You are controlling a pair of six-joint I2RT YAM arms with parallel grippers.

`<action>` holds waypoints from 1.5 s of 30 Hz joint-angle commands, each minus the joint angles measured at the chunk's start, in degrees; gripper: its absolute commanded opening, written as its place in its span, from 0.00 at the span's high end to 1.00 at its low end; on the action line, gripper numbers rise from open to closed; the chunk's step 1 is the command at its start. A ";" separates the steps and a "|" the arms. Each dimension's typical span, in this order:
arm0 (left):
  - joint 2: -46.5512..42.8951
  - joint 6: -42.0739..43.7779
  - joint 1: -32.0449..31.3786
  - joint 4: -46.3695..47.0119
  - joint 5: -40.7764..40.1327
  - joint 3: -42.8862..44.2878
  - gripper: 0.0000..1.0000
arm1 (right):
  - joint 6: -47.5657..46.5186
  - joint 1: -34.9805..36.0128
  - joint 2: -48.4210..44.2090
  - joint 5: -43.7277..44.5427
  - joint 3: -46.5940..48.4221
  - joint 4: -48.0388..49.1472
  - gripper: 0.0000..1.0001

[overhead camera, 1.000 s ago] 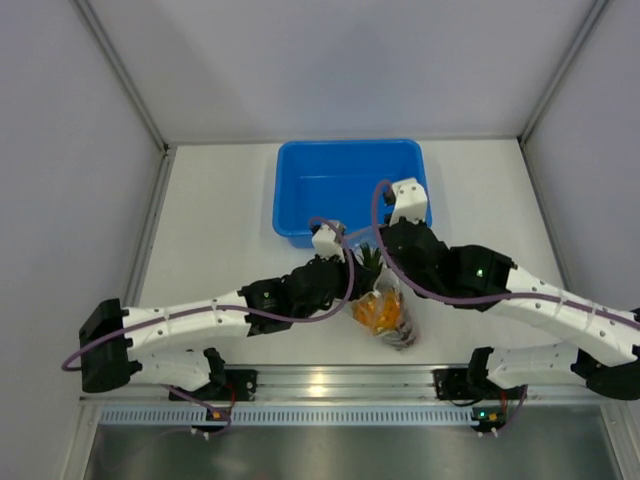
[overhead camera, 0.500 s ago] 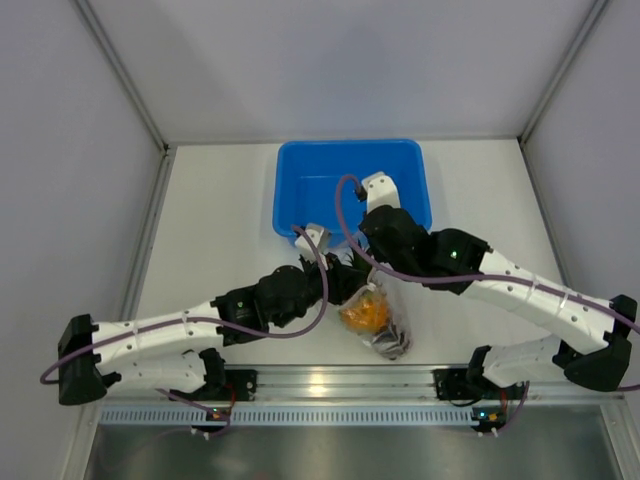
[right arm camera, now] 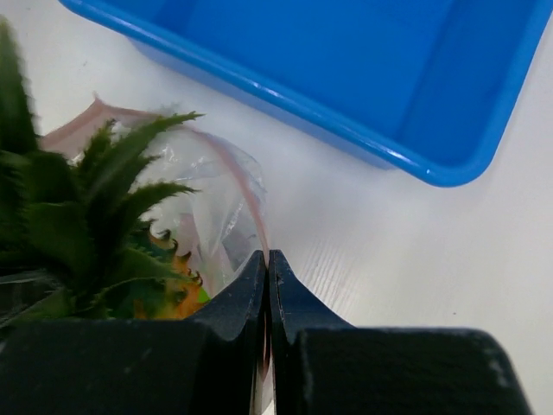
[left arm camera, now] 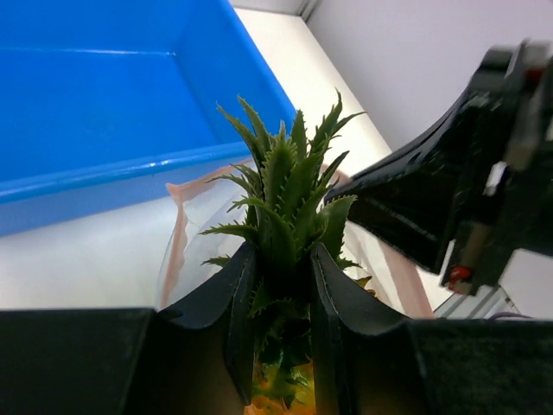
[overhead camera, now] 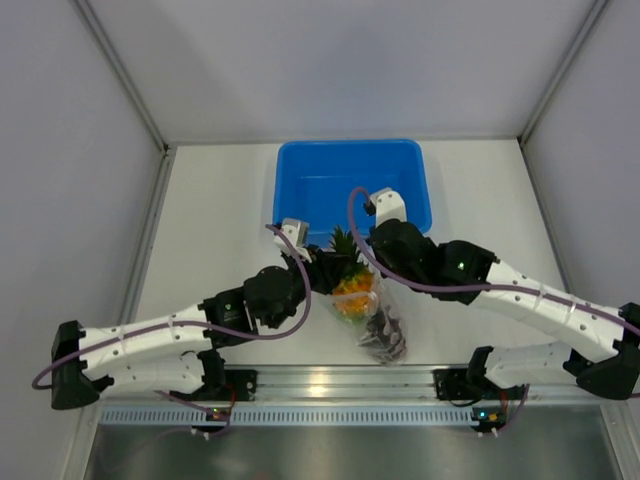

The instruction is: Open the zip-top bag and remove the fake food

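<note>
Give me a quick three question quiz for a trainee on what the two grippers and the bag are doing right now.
1. True or false: the left gripper is closed on the pineapple by its green crown.
2. What does the right gripper pinch? A the pineapple; B the zip-top bag at its pink zip edge; C nothing.
3. Which dark fruit lies at the bag's near end in the top view?
Key: 1 true; 2 B; 3 the grape bunch.
</note>
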 commanded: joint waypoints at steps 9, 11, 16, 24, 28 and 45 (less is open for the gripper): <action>-8.08 -0.34 -0.19 6.37 -6.91 4.35 1.00 | 7.93 -2.39 -3.01 7.74 -3.94 4.03 1.00; -8.26 0.18 -0.19 6.28 -10.61 4.88 1.00 | 8.11 -2.56 -3.54 8.44 -3.76 3.85 1.00; -7.82 1.59 -0.19 6.37 -20.01 7.42 1.00 | 8.20 -2.74 -4.60 9.76 -3.67 2.54 1.00; -2.91 10.82 1.57 7.33 -29.08 13.66 1.00 | 9.43 -2.82 -8.54 12.31 -4.11 0.16 1.00; -1.93 6.36 6.65 3.65 -26.46 15.43 1.00 | 9.43 -2.82 -9.69 13.45 -3.94 -0.80 1.00; 0.18 -14.57 14.84 7.07 6.33 17.18 1.00 | 5.56 -2.82 -5.75 5.72 -1.48 9.82 1.00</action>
